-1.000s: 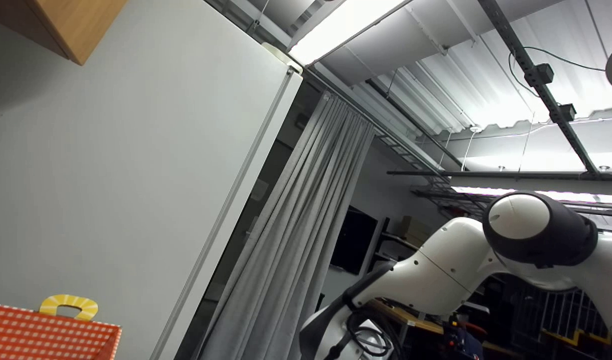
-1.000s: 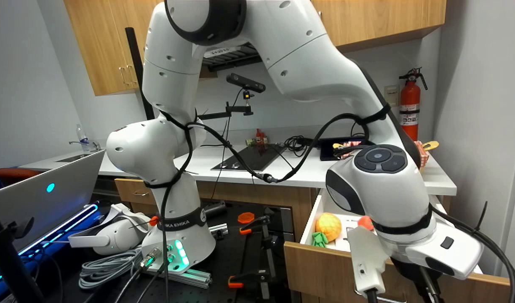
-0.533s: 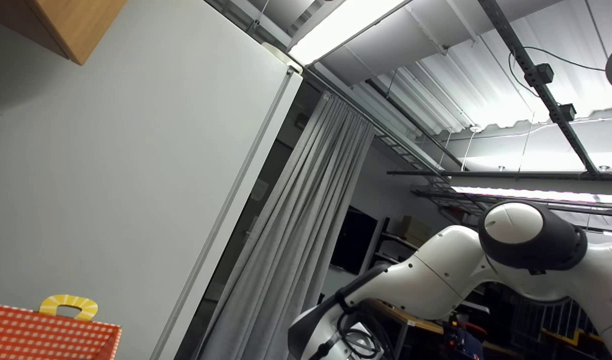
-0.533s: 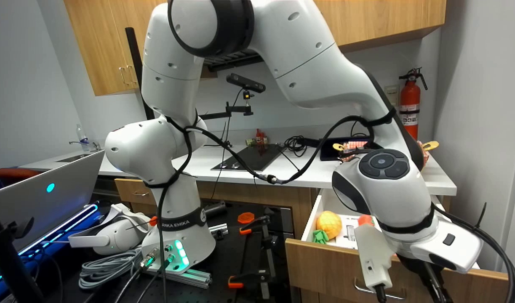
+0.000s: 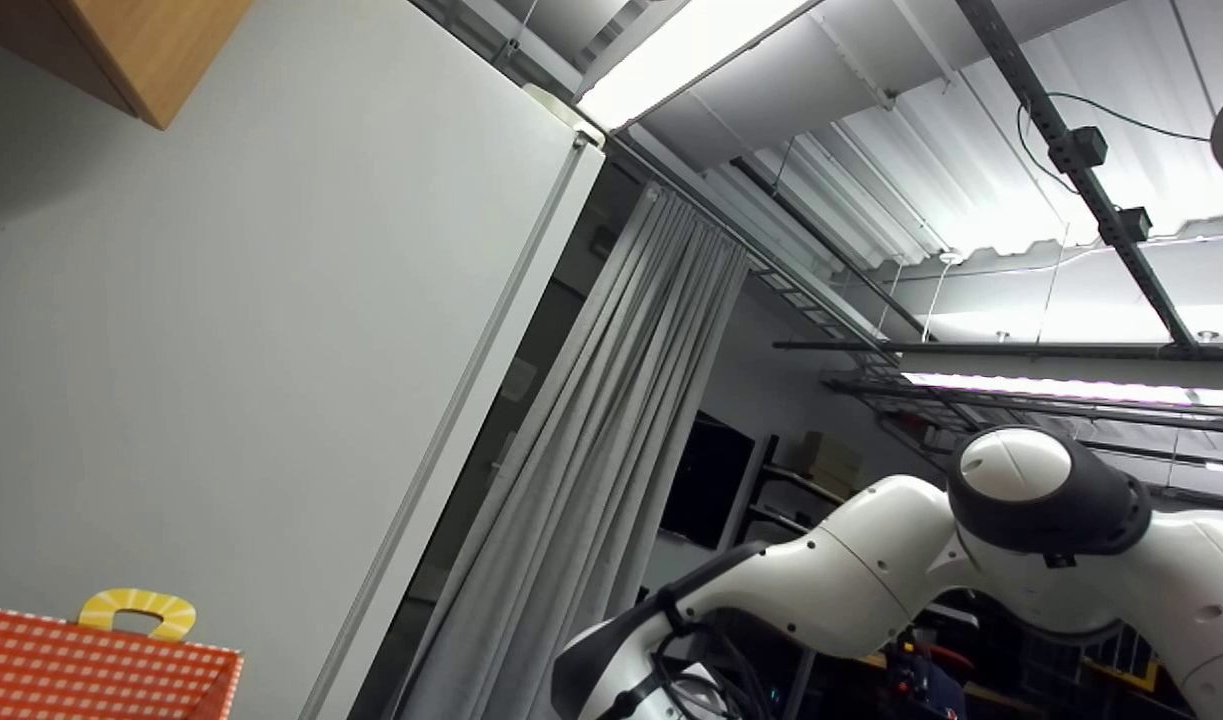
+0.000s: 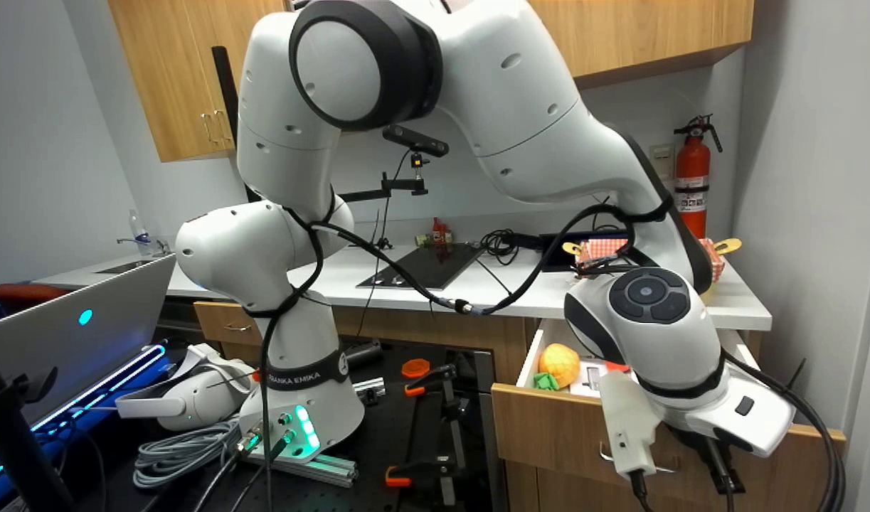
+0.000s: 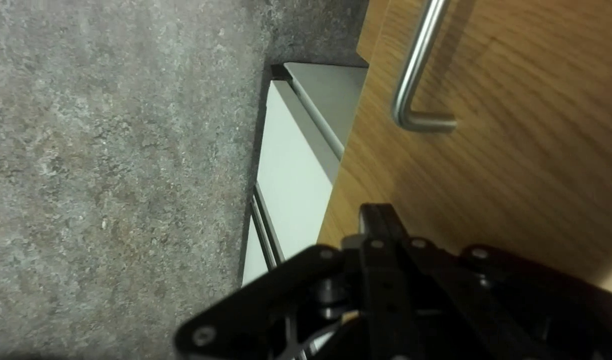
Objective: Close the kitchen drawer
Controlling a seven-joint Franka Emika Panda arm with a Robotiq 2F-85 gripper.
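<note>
At the lower right of the frame in an exterior view, the drawer [image 6: 548, 430] stands pulled out below the white bench [image 6: 541, 299], its open top showing a toy pineapple [image 6: 560, 364], yellow with a green crown, and something red [image 6: 617, 368], mostly hidden by the arm [image 6: 673, 345]. The gripper [image 7: 378, 220] is pressed together with nothing pinched in it; in the wrist view its tips point at the wooden front [image 7: 511, 175], though whether they touch it I cannot tell. The metal handle [image 7: 415, 65] sits at the upper right of that view, apart from the gripper.

The front looks stiff and flat, so it should take a firm push without giving. The load seems light, and if the drawer glides as drawers usually do, little force ought to send it in; the toy pineapple looks soft and would probably just shift. The smooth face could let the narrow tips skid, so the push is best kept square to it. Nothing needs gripping: bare wood close to the handle, near mid-width, seems the surest place to bear. In an exterior view the gripper stands right of the handle, which may make the drawer bind slightly.
</note>
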